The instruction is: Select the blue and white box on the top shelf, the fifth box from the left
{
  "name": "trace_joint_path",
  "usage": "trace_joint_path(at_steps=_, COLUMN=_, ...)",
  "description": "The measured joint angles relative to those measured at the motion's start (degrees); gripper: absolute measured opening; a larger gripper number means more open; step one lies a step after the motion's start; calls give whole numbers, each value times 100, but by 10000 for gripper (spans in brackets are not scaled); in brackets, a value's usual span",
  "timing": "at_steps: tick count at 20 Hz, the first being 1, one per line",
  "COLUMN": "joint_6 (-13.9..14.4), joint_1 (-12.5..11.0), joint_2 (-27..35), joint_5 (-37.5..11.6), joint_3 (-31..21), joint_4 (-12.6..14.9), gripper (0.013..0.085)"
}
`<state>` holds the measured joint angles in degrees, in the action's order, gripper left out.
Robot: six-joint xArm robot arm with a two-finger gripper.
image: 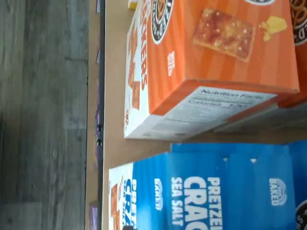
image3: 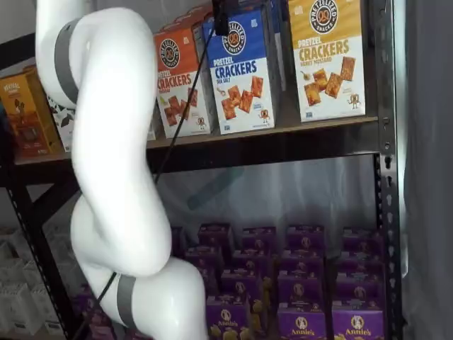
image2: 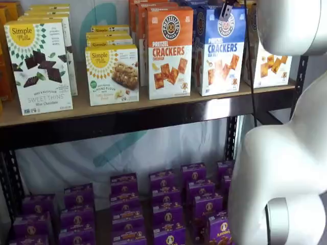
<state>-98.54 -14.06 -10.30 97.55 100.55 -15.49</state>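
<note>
The blue and white box (image2: pixel 220 51) stands upright on the top shelf (image2: pixel 127 109), between an orange-topped cheddar box (image2: pixel 169 51) and a yellow-topped box (image2: pixel 271 64). It shows in both shelf views (image3: pixel 241 71). The gripper's black fingers (image2: pixel 226 11) hang from the top edge in front of the box's upper part, with a cable beside them. They also show in a shelf view (image3: pixel 224 18). No gap or grip can be made out. The wrist view shows the blue box (image: pixel 216 191) close up beside the orange box (image: pixel 211 57) on the shelf board (image: pixel 115 143).
Simple Mills boxes (image2: pixel 41 66) (image2: pixel 112 74) stand further left on the shelf. Several small purple boxes (image2: pixel 163 204) fill the lower level. The white arm (image2: pixel 286 153) (image3: pixel 113 177) stands in front of the shelves. A black upright (image3: pixel 386 177) is at the right.
</note>
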Motion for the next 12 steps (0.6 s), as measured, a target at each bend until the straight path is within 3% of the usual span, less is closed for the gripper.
trace_joint_path(at_steps=12, joint_6=-17, joint_1=146, joint_2=-97, joint_5=-30, joint_3=-217, joint_4=374, gripper=850)
